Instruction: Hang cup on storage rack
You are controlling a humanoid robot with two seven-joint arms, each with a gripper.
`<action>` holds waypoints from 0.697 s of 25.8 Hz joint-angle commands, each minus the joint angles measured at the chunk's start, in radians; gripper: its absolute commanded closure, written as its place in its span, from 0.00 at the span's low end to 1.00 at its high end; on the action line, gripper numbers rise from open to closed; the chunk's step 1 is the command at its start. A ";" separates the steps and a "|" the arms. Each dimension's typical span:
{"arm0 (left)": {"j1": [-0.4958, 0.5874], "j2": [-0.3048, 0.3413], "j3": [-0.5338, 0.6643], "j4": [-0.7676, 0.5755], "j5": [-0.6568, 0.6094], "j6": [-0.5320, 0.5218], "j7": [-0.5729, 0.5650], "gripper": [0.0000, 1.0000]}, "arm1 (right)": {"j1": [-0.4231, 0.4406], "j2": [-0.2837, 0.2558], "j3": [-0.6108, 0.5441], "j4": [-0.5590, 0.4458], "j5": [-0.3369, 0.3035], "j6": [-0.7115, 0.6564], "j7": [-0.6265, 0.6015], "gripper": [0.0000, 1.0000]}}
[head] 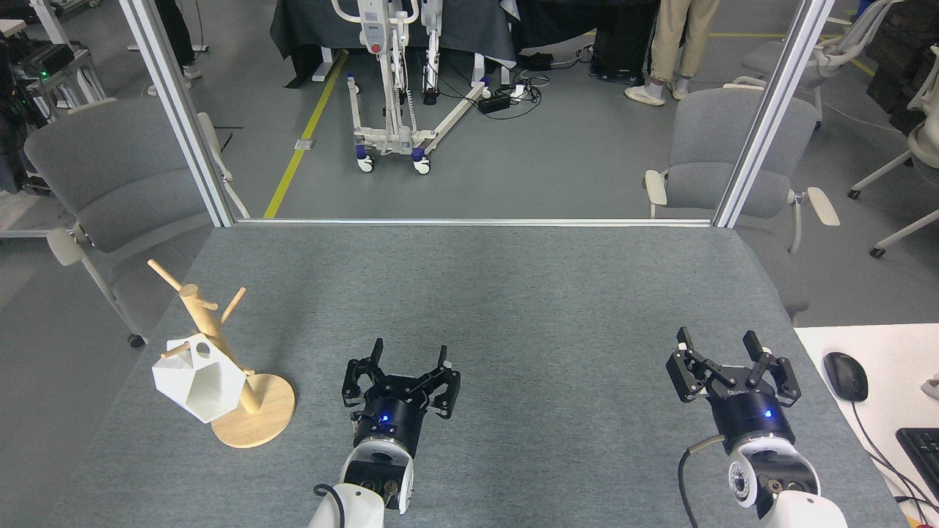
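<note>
Cup [198, 380] hangs on rack [220, 345] peg, mouth facing lower right (tilted) | both hands wide, empty

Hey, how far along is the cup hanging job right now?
It looks done: the cup hangs on a lower peg of the storage rack, clear of both arms. Nothing is in hand: the left gripper and right gripper are open and empty over the table. Nothing appears left beyond parking the arms.

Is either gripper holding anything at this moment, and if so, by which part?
Nothing is held. The left gripper and right gripper are both open and empty; the cup hangs on a peg of the storage rack.
</note>
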 commanded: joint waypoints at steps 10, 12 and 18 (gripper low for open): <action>0.135 -0.003 0.005 -0.225 0.000 -0.011 -0.018 0.01 | -0.011 0.043 0.006 0.000 -0.007 0.015 -0.005 0.01; 0.128 -0.002 0.003 -0.241 0.000 -0.010 -0.018 0.01 | -0.002 0.069 0.008 -0.001 -0.007 0.012 -0.007 0.01; 0.107 -0.002 0.000 -0.231 0.005 -0.010 -0.020 0.01 | 0.035 0.102 0.003 -0.047 -0.007 0.013 -0.007 0.01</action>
